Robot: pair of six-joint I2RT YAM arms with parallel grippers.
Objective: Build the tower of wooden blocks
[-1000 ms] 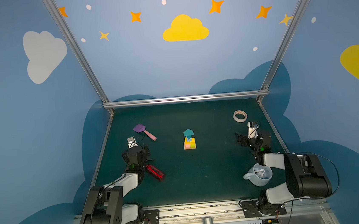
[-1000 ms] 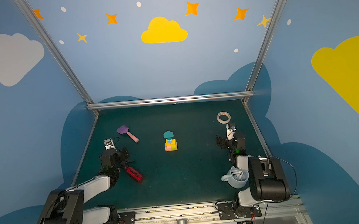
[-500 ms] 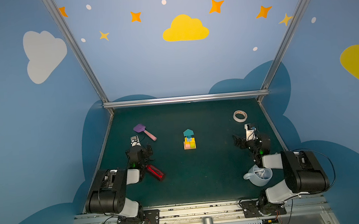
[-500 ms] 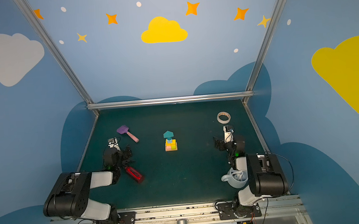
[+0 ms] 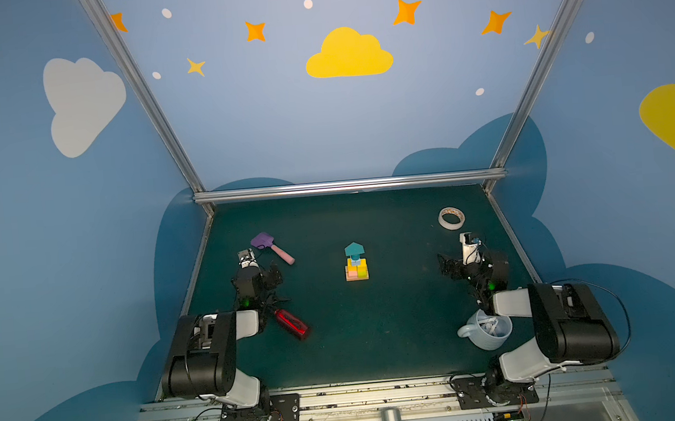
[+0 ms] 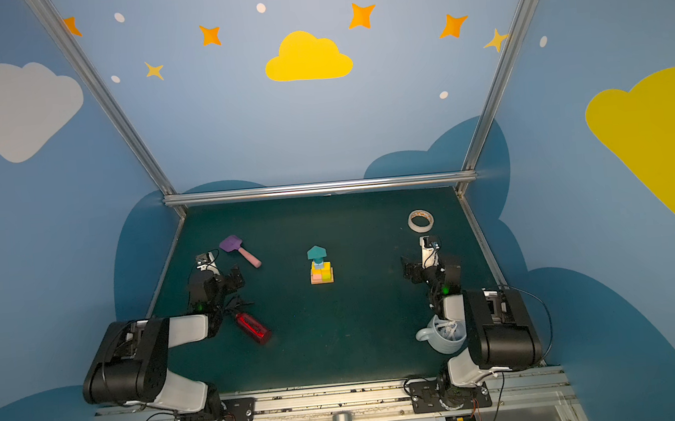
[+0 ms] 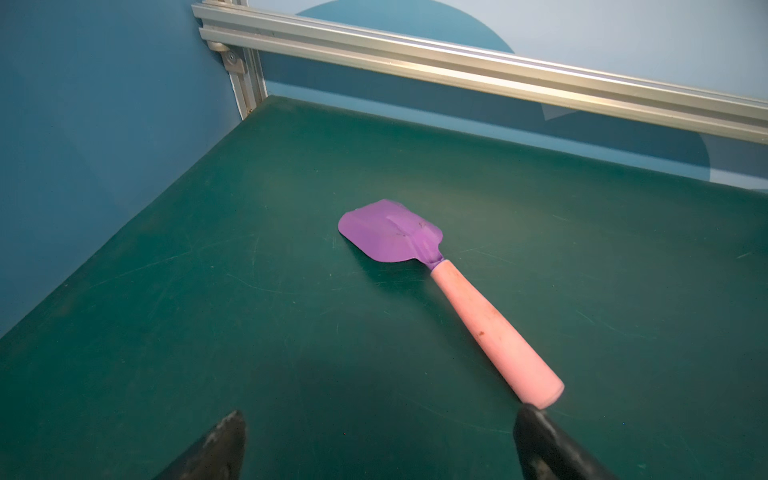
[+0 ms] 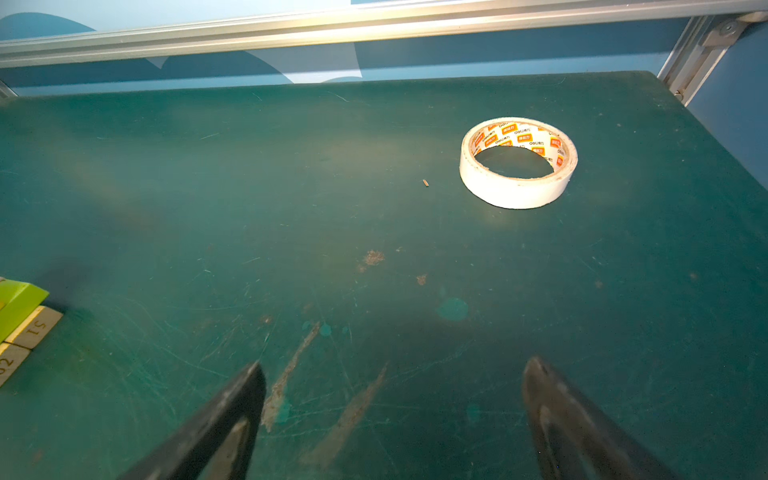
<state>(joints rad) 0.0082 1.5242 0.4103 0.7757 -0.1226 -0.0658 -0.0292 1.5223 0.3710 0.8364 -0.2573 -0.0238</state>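
Observation:
The tower [image 5: 355, 262] [image 6: 320, 265] stands in mid-table: tan bars at the bottom, pink and lime slabs, yellow cubes, a pale-blue cube, a teal cylinder and a teal house-shape on top. Its lime slab [image 8: 18, 301] and tan bars [image 8: 35, 328] show at the edge of the right wrist view. My left gripper [image 5: 261, 277] [image 6: 223, 280] [image 7: 382, 413] hovers open and empty far left of the tower. My right gripper [image 5: 472, 264] [image 6: 433, 270] [image 8: 395, 363] hovers open and empty far to the tower's right.
A purple spatula with a pink handle [image 5: 272, 247] [image 7: 415, 249] lies just beyond the left gripper. A red bottle [image 5: 291, 324] lies near the left arm. A tape roll [image 5: 451, 218] [image 8: 517, 164] sits back right. A pale mug [image 5: 486, 329] stands by the right arm.
Both arms have shifted at the elbows, with the grippers staying open near the same spots. The tower has not moved.

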